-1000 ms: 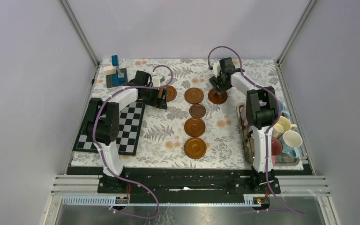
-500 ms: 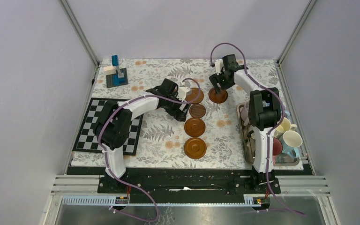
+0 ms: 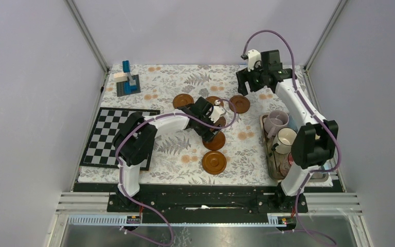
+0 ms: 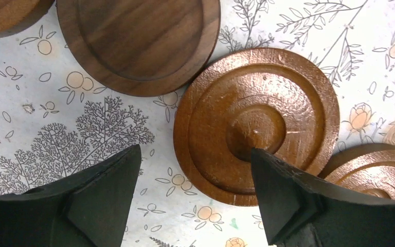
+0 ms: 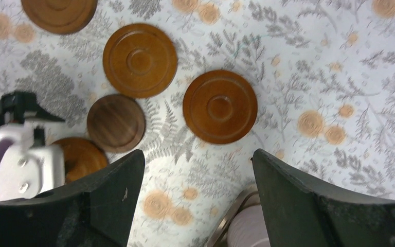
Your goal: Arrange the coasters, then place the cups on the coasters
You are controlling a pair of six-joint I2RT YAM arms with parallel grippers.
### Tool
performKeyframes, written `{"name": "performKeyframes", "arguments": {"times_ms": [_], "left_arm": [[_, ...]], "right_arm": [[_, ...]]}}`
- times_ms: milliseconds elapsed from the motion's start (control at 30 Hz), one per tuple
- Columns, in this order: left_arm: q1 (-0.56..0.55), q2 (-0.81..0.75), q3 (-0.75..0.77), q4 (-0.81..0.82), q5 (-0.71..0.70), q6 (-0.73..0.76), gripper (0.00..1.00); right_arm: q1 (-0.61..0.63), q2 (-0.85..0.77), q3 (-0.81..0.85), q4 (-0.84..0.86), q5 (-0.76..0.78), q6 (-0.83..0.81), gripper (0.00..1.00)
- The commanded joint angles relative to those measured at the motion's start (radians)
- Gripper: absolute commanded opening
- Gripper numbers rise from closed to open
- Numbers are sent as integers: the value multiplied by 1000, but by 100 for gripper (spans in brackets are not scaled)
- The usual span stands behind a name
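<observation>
Several round wooden coasters lie on the flowered cloth: one at the far left (image 3: 183, 100), one at the far right (image 3: 239, 104), and a column down the middle ending in the nearest coaster (image 3: 214, 162). My left gripper (image 3: 212, 133) hangs open low over that column. In the left wrist view an orange-brown coaster (image 4: 257, 126) lies partly under the right finger (image 4: 288, 200), with a dark coaster (image 4: 139, 41) beyond. My right gripper (image 3: 248, 88) is raised at the back, open and empty (image 5: 198, 200). A lilac cup (image 3: 276, 122) and a cream cup (image 3: 287, 137) stand in the tray.
The metal tray (image 3: 267, 152) lies along the right edge, partly behind the right arm. A black-and-white chequered board (image 3: 121, 136) lies at the left. A small block toy (image 3: 127, 82) stands at the back left. Walls enclose the table.
My left arm swung from the far-left coaster to the middle column. My right gripper opened wider and lifted high off the far-right coaster.
</observation>
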State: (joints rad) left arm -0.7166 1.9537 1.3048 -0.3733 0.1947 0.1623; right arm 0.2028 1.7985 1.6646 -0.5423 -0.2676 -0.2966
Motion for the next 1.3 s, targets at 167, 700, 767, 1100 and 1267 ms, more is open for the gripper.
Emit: {"name": "performKeyframes", "arguments": {"times_ms": [167,700,767,1100,1267], "left_arm": [[47,-10,-65,12,-43,14,75],[426,-151,-262,-6,79,33,53],[445,-147,-261,1,88,30,51],[451,-104,-200,28,62,-10,48],[450,-104,-192,17,86,-11,51]], "right_arm": [[-12,-244,-270,-27,-96,5,83],[177,-384,-573,-73,-112,-124,79],[195,-382,-586,-55,-105,-117,78],[301,-383,-674,17,-34,-115,78],[362,-366,-695,32,2,-129,78]]}}
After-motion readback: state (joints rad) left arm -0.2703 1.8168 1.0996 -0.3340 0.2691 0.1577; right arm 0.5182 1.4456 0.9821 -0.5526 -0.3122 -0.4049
